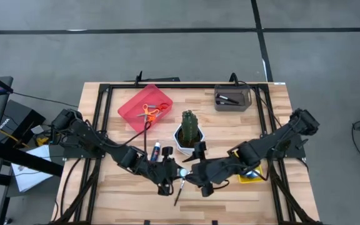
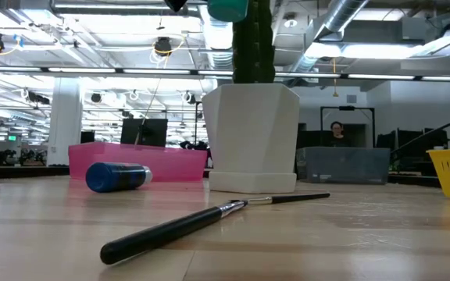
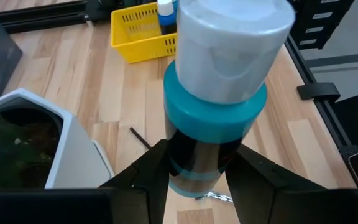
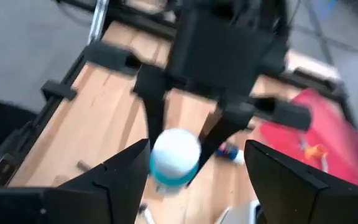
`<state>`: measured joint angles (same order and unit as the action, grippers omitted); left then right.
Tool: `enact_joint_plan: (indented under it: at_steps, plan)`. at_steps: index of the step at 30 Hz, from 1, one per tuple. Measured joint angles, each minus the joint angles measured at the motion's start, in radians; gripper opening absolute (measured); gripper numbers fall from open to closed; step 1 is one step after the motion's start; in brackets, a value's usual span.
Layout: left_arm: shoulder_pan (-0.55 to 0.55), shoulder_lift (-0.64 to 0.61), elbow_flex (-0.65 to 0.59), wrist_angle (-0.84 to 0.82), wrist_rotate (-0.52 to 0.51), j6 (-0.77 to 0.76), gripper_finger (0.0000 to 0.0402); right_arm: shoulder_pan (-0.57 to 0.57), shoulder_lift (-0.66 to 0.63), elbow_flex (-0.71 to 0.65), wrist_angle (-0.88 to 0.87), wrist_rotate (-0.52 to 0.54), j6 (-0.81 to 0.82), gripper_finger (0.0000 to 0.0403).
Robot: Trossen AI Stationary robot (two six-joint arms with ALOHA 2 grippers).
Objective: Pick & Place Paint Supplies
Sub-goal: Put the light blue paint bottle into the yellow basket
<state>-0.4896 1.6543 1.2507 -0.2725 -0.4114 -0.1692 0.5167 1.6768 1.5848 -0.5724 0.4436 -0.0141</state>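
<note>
Left gripper (image 1: 179,171) at table's six o'clock, clamped on a white-capped bottle (image 3: 219,81) held above the wood. Right gripper (image 1: 195,173) just at its three o'clock, fingers spread, apparently grasping nothing. Brush (image 1: 179,190) lying beneath them. Another bottle (image 1: 157,151) on its side at the cactus's (image 1: 189,128) eight o'clock.

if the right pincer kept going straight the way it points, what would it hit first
Most likely the paint bottle held up by the left pincer: its white cap sits dead ahead between the open right pincer fingers. Depth is unclear.
</note>
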Motion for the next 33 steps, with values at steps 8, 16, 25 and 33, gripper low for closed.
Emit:
enact_joint_plan:
  at_steps: [8,16,25,33]
  plan:
    - [0.0,0.0,-0.001,0.004,-0.004,0.0,0.0132,-0.019,0.056,0.085,-0.126,-0.062,0.062,0.0258]
    - [0.0,0.0,-0.002,0.01,-0.007,0.006,0.0132,-0.027,0.064,0.093,-0.13,-0.086,0.06,0.0258]
    - [0.0,0.0,-0.002,0.04,-0.007,0.031,0.0132,-0.044,0.064,0.093,-0.118,-0.133,0.046,0.0258]
    - [0.003,0.0,-0.002,0.044,-0.007,0.036,0.0132,-0.048,0.064,0.093,-0.116,-0.134,0.037,0.0258]
